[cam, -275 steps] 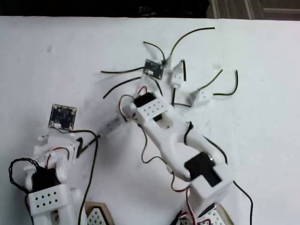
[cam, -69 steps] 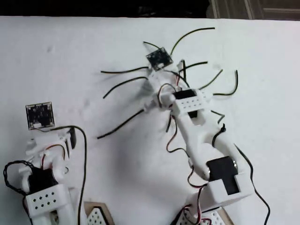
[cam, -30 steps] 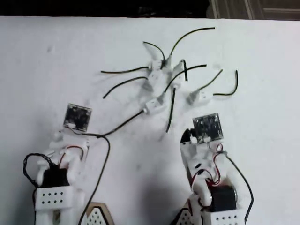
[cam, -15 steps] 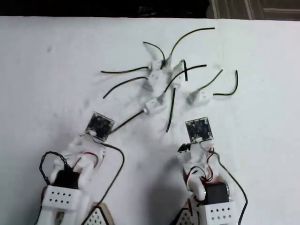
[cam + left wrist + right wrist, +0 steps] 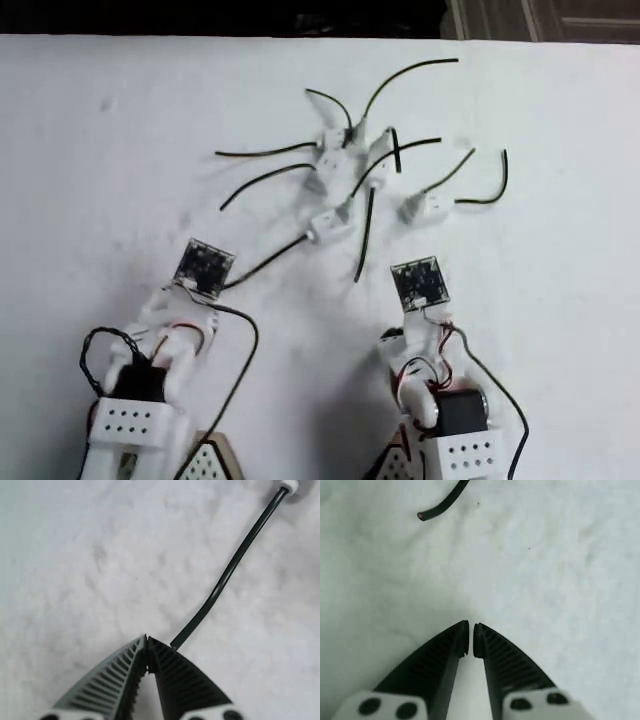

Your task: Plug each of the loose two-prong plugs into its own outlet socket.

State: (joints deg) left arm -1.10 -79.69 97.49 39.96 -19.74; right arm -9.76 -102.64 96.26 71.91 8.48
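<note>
White table [image 5: 90,160] is shown with both arms drawn back from the plugs [image 5: 335,175]. Left gripper [image 5: 147,652] and right gripper [image 5: 471,640] are closed, empty.

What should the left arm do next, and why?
Probably open the left gripper and advance along the wire toward its plug: the jaws are shut on nothing, the wire's end lies beside the tips, and the plug lies at its far end.

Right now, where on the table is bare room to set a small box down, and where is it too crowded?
Bare: the wide stretch of table left of the plug and wire cluster, beyond the left arm; also the strip right of the curved wire, beyond the right arm. Crowded: the upper middle, among the wires.
</note>
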